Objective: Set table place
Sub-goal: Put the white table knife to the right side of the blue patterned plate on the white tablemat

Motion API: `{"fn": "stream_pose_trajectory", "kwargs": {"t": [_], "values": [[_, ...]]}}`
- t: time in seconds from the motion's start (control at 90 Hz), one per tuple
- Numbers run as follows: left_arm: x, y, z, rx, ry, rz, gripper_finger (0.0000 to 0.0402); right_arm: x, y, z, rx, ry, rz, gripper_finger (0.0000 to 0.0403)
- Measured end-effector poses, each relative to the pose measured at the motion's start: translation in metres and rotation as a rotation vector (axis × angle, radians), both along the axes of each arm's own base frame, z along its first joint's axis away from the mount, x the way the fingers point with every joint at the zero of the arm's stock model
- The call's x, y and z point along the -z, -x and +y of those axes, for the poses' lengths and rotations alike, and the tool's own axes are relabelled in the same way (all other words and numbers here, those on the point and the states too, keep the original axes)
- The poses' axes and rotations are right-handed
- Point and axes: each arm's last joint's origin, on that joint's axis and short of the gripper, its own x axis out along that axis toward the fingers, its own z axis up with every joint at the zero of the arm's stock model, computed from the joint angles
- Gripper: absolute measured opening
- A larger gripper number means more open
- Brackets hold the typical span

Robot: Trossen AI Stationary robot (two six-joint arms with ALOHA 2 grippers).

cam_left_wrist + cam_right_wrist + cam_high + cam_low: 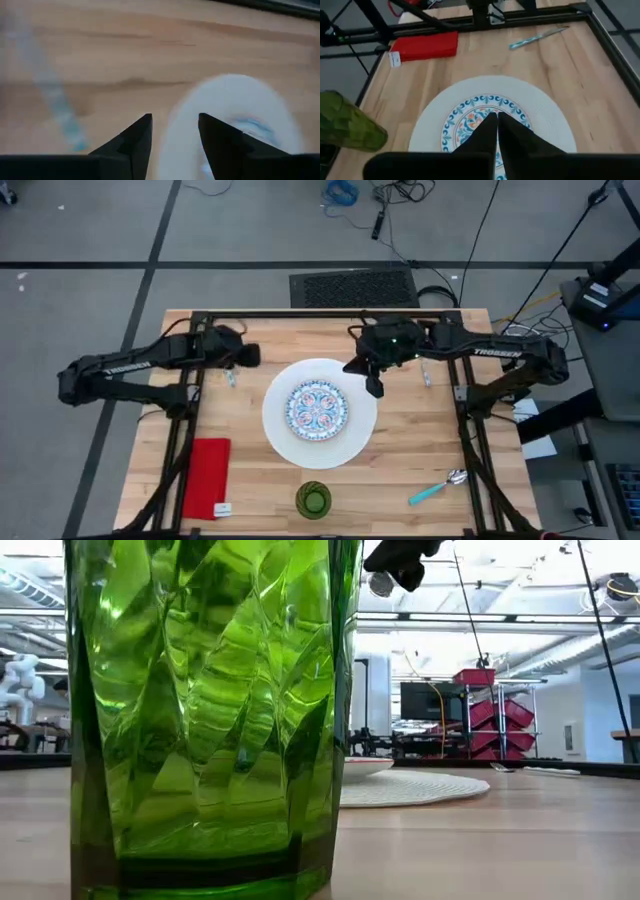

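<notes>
The green glass cup (pixel 205 715) fills the low view, standing right at the table's near edge, in line with the plates and well apart from both arms. The right gripper (pixel 374 385) hangs above the far-right rim of the large white plate (pixel 280 430), its two dark fingers (pixel 487 131) pressed together with nothing between them; in its wrist view they point down at the small patterned plate (pixel 317 408), which sits centred on the white one. The left gripper (pixel 250 356) waits over the far-left part of the table (pixel 420 430), just beyond the white plate's rim, its fingers (pixel 137 136) parted and empty. Outward from there, the red napkin (pixel 208 477) lies flat near the front-left corner, and the teal-handled spoon (pixel 436 489) lies at an angle at the front right, both apart from the plates. A silver fork is not clearly visible in any view. By my judgement the plates are placed and the napkin, cutlery and cup remain to be arranged. The main risk is the cup: it stands so close to the edge that an arm sweeping forward for the spoon or napkin could knock it off. The spoon lies flat on the wood, so a closed or poorly aligned grip could skid it away, and a low pass over the stack could shift the small plate off centre.
</notes>
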Motion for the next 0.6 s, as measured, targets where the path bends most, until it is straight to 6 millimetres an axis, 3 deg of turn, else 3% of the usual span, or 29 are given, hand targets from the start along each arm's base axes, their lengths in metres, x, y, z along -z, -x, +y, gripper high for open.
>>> {"fn": "stream_pose_trajectory", "kwargs": {"t": [0.189, 0.433, 0.6], "values": [[0.006, 0.012, 0.029, -0.179, -0.015, 0.084, 0.0145, 0.011, -0.003, 0.0, 0.008, -0.014, -0.009, 0.0001], [0.033, 0.019, 0.072, -0.155, 0.175, 0.245, 0.0157, 0.028, -0.004, 0.003, -0.046, -0.176, -0.033, 0.0], [0.055, 0.016, 0.099, -0.139, 0.283, 0.24, 0.0162, 0.025, 0.001, 0.006, -0.056, -0.189, -0.045, 0.0]]}}
